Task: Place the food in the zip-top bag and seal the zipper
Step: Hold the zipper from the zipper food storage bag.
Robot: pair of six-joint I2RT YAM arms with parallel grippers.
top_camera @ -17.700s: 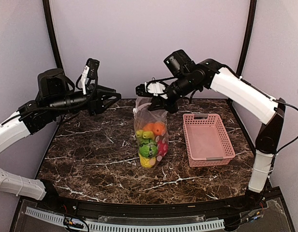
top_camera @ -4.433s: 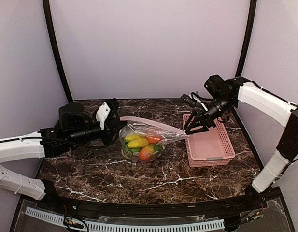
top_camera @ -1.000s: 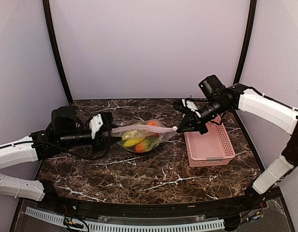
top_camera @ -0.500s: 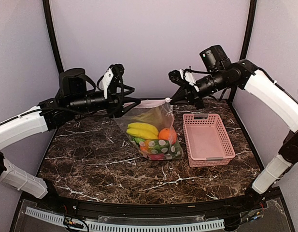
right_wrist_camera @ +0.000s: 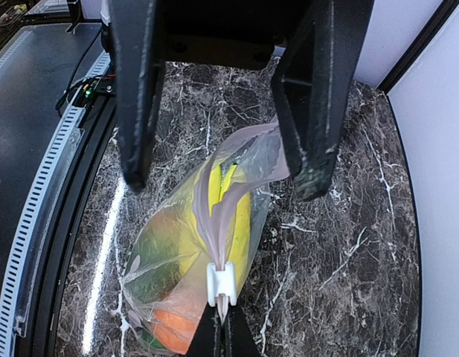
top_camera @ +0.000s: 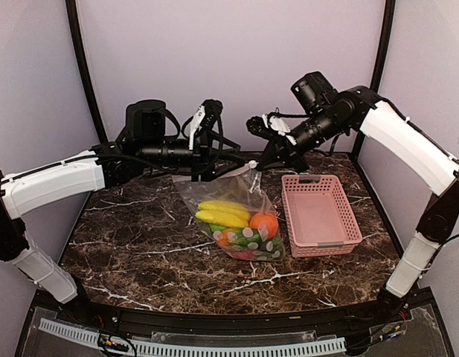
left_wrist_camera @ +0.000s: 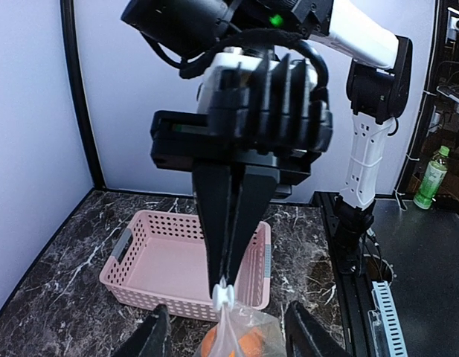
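The zip-top bag (top_camera: 205,192) hangs from my right gripper (top_camera: 257,166), its bottom down by the table. The food is inside it: two yellow bananas (top_camera: 223,213), an orange (top_camera: 264,223) and green pieces. My right gripper (right_wrist_camera: 222,327) is shut on the end of the zipper, right behind the white slider (right_wrist_camera: 220,284). Past the slider the two pale strips spread apart. My left gripper (right_wrist_camera: 225,182) is open, one finger on each side of the bag's mouth edge, close to the right gripper (left_wrist_camera: 224,279). The slider (left_wrist_camera: 224,295) sits just ahead of the left fingers (left_wrist_camera: 155,335).
The pink basket (top_camera: 326,246) stands right of the bag with nothing in it; it also shows in the left wrist view (left_wrist_camera: 140,291). Dark marble table (top_camera: 140,238) with black frame posts at the back corners.
My left gripper has moved right along the bag's top edge to just beside the right gripper and now stands open. The bag is in about the same place and hangs from the right gripper alone.
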